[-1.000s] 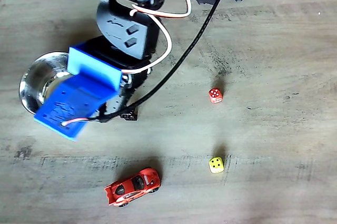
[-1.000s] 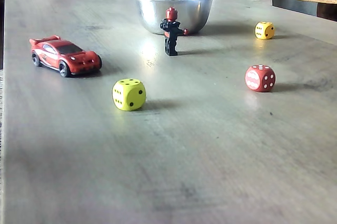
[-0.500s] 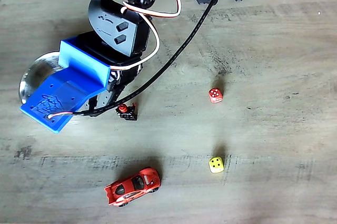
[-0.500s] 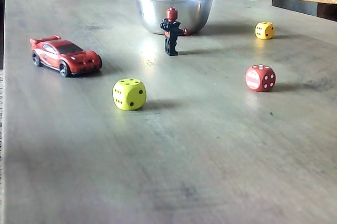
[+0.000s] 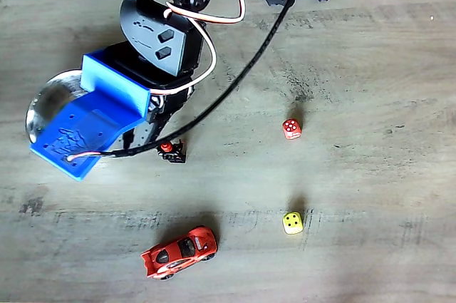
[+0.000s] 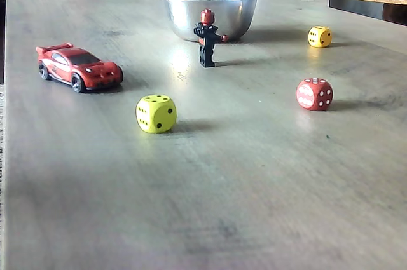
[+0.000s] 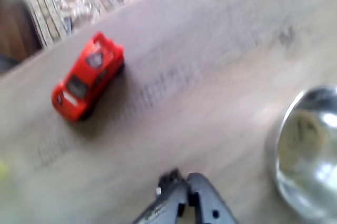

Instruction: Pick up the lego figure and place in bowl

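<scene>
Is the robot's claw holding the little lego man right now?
No. The lego figure stands alone on the table in front of the bowl. In the wrist view the gripper looks closed with nothing between its fingers.

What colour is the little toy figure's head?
Red, on a black body; the lego figure shows best in the low fixed view.

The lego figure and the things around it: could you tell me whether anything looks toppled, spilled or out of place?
Nothing stands out. The lego figure stands upright on the table just in front of the steel bowl, apart from it. The red toy car sits on its wheels, and the dice lie flat and scattered.
</scene>
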`<move>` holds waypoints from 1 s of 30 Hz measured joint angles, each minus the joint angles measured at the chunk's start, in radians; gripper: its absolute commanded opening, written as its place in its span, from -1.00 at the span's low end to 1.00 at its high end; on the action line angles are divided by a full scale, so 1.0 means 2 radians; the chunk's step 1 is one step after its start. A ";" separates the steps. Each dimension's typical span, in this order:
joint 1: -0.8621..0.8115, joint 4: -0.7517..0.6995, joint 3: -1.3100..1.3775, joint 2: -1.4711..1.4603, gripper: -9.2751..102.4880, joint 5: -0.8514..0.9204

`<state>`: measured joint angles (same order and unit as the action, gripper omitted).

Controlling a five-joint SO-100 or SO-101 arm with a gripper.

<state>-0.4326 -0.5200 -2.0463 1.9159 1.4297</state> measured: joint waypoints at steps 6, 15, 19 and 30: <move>0.000 -0.090 0.004 0.000 -0.85 0.000; 0.000 -0.179 0.073 0.000 -0.85 0.000; 0.000 -0.212 0.082 0.000 -0.85 0.000; 0.015 -0.231 0.082 0.000 -0.85 -0.002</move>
<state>-0.4019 -0.9817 -1.8822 1.9159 1.4266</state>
